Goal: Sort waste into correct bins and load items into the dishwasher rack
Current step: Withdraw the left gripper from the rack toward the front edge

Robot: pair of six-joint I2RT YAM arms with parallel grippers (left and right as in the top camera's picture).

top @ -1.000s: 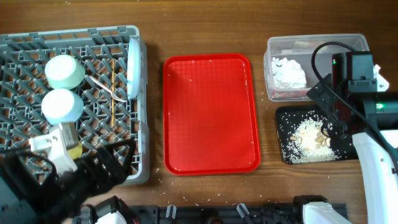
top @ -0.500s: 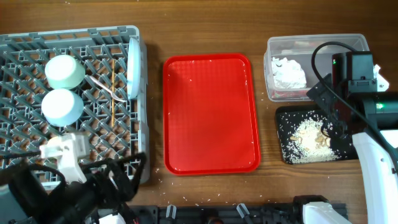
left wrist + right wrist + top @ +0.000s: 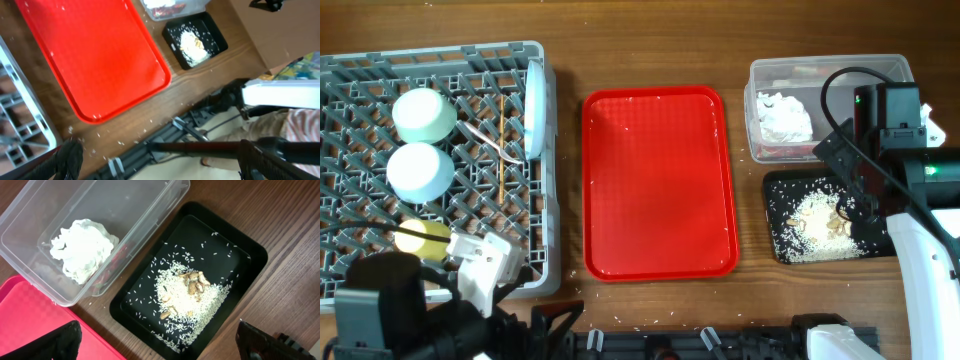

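**Rack loaded, waste binned**

Two bowls (image 3: 424, 115) and the cup (image 3: 423, 237) are sitting in the dishwasher rack (image 3: 350, 75). The plate (image 3: 534, 108) is standing on edge by its right wall, with what look like chopsticks (image 3: 498, 150) beside it. The napkin (image 3: 82, 247) is lying in the clear tub (image 3: 150, 205), and rice (image 3: 187, 302) in the black tray (image 3: 250, 255). My left fingers (image 3: 67, 160) and right fingers (image 3: 62, 340) are gaping wide, holding nothing.

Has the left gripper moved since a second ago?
Yes. The left gripper has drawn back off the dishwasher rack, past its front wall toward the table's near edge, uncovering the yellow-green cup.
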